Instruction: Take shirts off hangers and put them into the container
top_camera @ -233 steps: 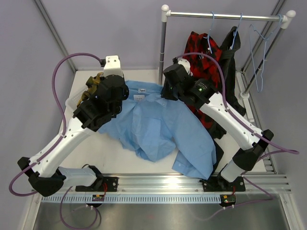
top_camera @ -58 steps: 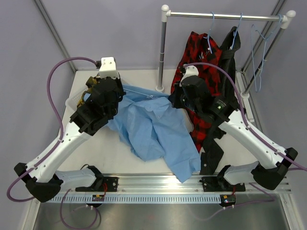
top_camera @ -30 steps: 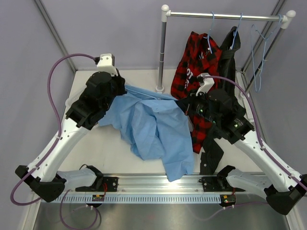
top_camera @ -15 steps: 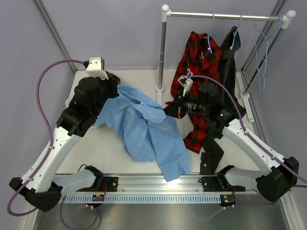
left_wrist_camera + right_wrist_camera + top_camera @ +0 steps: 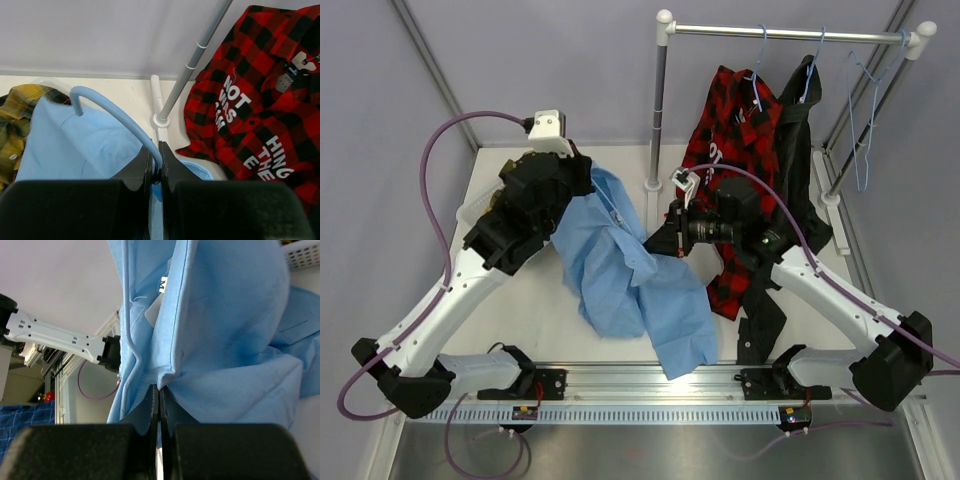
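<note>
My left gripper (image 5: 582,183) is shut on the pale-blue wire hanger (image 5: 115,114) of the light blue shirt (image 5: 635,275), the wire pinched between its fingers (image 5: 156,150). The shirt hangs from that hanger down to the table's near edge. My right gripper (image 5: 655,243) is shut on a fold of the same blue cloth (image 5: 220,340), mid-shirt, with its jaws closed on the crease (image 5: 159,387). The container (image 5: 470,212) sits at the far left, mostly hidden under the left arm, with a yellow-and-black plaid shirt (image 5: 12,125) in it. A red-and-black plaid shirt (image 5: 740,130) and a black shirt (image 5: 802,130) hang on hangers.
A metal rail (image 5: 790,33) with white caps crosses the back right, and its post (image 5: 658,110) stands just right of the left gripper. An empty hanger (image 5: 860,110) hangs at the rail's right end. The black shirt's tail (image 5: 760,320) reaches the table beside the right arm.
The right gripper has turned and moved toward the near edge, and has closed on the blue cloth. The left gripper shifted right with the hanger. The shirt now hangs bunched and narrower.
</note>
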Robot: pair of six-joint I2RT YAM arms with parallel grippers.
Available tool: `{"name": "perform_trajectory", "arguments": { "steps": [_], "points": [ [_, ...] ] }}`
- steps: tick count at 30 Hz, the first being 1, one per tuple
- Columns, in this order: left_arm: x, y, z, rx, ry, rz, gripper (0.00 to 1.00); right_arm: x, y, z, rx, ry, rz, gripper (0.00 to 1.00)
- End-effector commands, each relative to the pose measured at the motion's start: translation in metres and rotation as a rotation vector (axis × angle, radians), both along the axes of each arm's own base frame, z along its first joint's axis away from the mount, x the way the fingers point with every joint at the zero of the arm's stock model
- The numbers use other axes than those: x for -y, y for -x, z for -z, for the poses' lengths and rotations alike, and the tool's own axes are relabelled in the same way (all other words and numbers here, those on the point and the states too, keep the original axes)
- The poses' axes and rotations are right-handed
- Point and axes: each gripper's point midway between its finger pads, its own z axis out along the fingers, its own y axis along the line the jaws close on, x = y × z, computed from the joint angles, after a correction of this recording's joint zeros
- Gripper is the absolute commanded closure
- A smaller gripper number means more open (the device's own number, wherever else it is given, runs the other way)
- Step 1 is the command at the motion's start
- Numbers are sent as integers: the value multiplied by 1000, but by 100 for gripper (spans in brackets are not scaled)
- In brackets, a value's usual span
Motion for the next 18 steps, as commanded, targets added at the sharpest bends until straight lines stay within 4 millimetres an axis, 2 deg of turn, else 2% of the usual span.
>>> {"name": "perform_trajectory", "arguments": {
  "steps": [1, 4, 8, 11, 15, 16, 18],
  "points": [
    [51, 24, -68, 93, 294, 180, 100, -11, -19, 3, 60, 2, 76, 100],
    [51, 24, -72, 98, 303, 168, 100, -15, -20, 1, 96, 25, 90, 100],
    [50, 25, -77, 104, 319, 164, 100, -10, -31, 16, 79, 56, 167, 100],
    [41, 21, -75, 118, 287, 118, 100, -6, -29, 17, 75, 66, 175, 100],
    [18, 13, -65, 136, 201, 0, 100, 12, -16, 0, 102, 100, 186, 100],
    [10, 11, -63, 139, 185, -42, 100, 23, -5, -5, 97, 123, 194, 100],
    [3, 9, -61, 145, 154, -79, 100, 37, -1, -18, 137, 143, 229, 100]
  ]
}}
